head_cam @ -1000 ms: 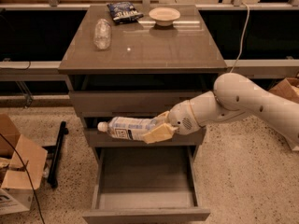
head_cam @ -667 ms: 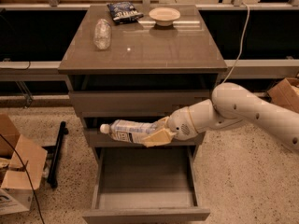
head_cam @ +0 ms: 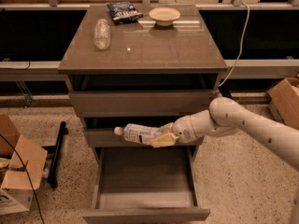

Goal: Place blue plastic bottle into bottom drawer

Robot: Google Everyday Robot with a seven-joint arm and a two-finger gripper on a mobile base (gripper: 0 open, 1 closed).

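Now, at the cabinet: my pincer (head_cam: pixel 161 137) is clamped on the base end of the blue plastic bottle (head_cam: pixel 139 133), with the tan fingers (head_cam: pixel 164 141) pressed against its body. The bottle lies nearly level in the air, its small white cap (head_cam: pixel 117 130) pointing away from my arm (head_cam: pixel 243 125) and its pale label facing the camera. It hangs in front of the middle drawer (head_cam: pixel 98 137), touching nothing that I can make out but my fingers.

Directly beneath it the bottom drawer (head_cam: pixel 145 178) stands pulled well out, its grey floor bare and its plain front panel nearest the camera. The bottle is above the drawer's back half, not yet inside it. My white arm reaches in from the side, elbow bent, the wrist level with the middle drawer.

On the cabinet top (head_cam: pixel 149 50) a shorter, crinkled clear bottle (head_cam: pixel 102 33) lies on its side near one edge. A dark blue snack bag (head_cam: pixel 124 11) and a shallow pale bowl (head_cam: pixel 164 16) sit side by side at the far edge, apart from each other. A white cable (head_cam: pixel 239 41) trails down behind the cabinet. Cardboard boxes stand on the speckled floor on both sides, one (head_cam: pixel 18 171) open near the camera, another (head_cam: pixel 286 99) beyond my arm.
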